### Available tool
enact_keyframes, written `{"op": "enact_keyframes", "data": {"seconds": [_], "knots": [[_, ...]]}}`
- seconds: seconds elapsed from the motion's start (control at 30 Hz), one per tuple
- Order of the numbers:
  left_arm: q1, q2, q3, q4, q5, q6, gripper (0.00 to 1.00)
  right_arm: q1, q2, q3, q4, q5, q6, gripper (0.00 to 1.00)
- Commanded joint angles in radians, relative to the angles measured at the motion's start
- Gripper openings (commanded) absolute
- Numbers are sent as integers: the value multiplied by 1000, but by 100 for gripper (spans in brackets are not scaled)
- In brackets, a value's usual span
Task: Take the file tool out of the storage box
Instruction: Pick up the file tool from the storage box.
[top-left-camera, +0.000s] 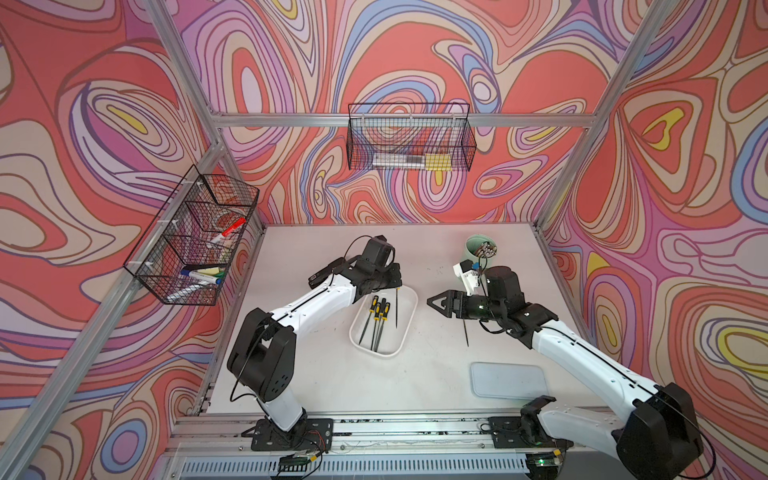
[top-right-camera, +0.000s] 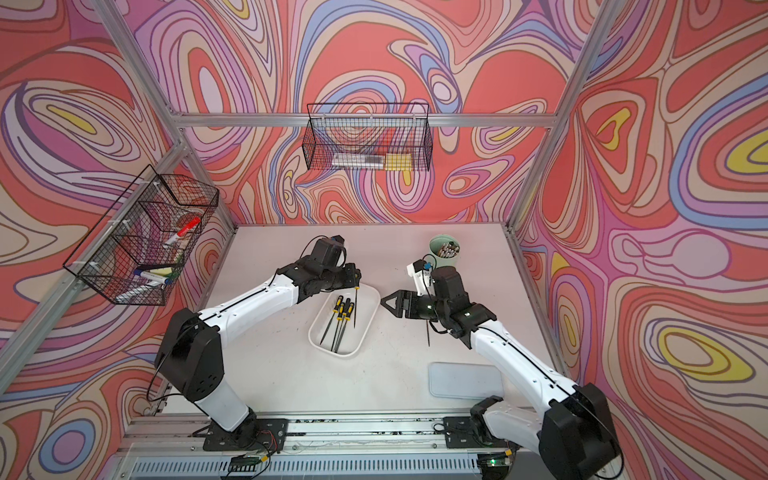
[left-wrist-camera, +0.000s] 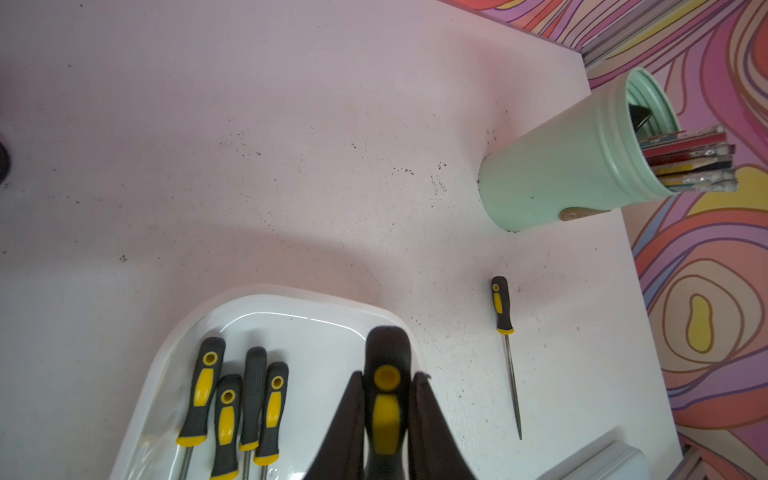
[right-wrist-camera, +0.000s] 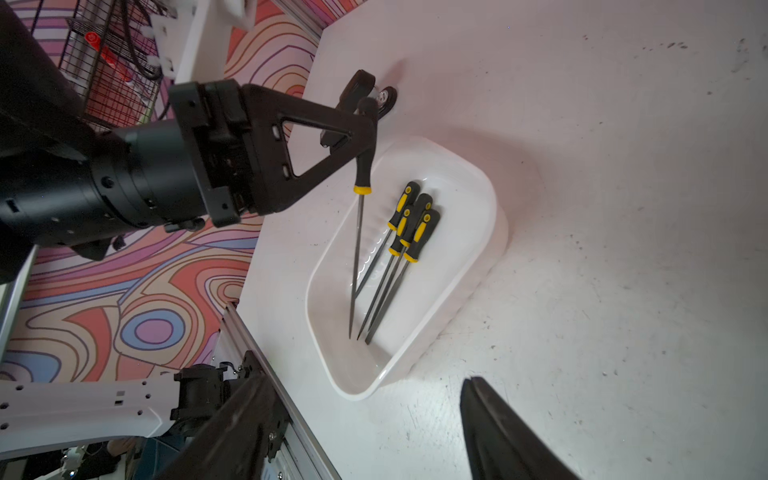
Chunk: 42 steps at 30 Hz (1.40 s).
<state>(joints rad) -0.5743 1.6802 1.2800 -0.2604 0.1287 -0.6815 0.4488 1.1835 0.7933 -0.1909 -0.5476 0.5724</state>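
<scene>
The white storage box (top-left-camera: 390, 347) (top-right-camera: 368, 328) sits mid-table with several black-and-yellow file tools (top-left-camera: 376, 320) (right-wrist-camera: 409, 232) lying in it. My left gripper (top-left-camera: 398, 286) (left-wrist-camera: 386, 382) is shut on the handle of one file tool (left-wrist-camera: 386, 415) (right-wrist-camera: 357, 232). It hangs tip-down over the box's far end, with the tip held up clear of the box's floor. Another file tool (top-left-camera: 466, 332) (left-wrist-camera: 505, 332) lies on the table right of the box, partly under my right arm. My right gripper (top-left-camera: 430, 301) (right-wrist-camera: 368, 380) hovers open and empty just right of the box.
A mint-green cup (top-left-camera: 478, 249) (left-wrist-camera: 561, 174) holding small items stands at the back right. A flat pale lid (top-left-camera: 509, 380) lies near the front right. Wire baskets hang on the back wall (top-left-camera: 409, 137) and the left wall (top-left-camera: 195, 237).
</scene>
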Motion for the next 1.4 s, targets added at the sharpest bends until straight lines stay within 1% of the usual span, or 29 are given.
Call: {"op": "enact_keyframes", "data": {"seconds": [0.0,0.17,0.4,0.7,1.07,1.17,1.3,1.37], "knots": [[2,-45,-26,83,37,-103,13,27,48,-24,133,-17,47,67],[1,-60,-51,106,54,-148,13,54,123,-26,201,-15,61,61],[2,-71,-87,134,60,-196,10,80,196,-19,245,-20,67,48],[2,-72,-74,130,69,-195,9,113,269,10,269,-24,65,38],[1,-66,-70,129,79,-190,9,141,324,44,280,-33,68,25],[2,-68,-71,128,80,-188,9,146,332,51,282,-32,68,18],[2,-70,-69,125,81,-182,9,146,337,57,280,-28,67,6],[2,-70,-69,125,84,-178,11,147,331,57,281,-24,67,1]]}}
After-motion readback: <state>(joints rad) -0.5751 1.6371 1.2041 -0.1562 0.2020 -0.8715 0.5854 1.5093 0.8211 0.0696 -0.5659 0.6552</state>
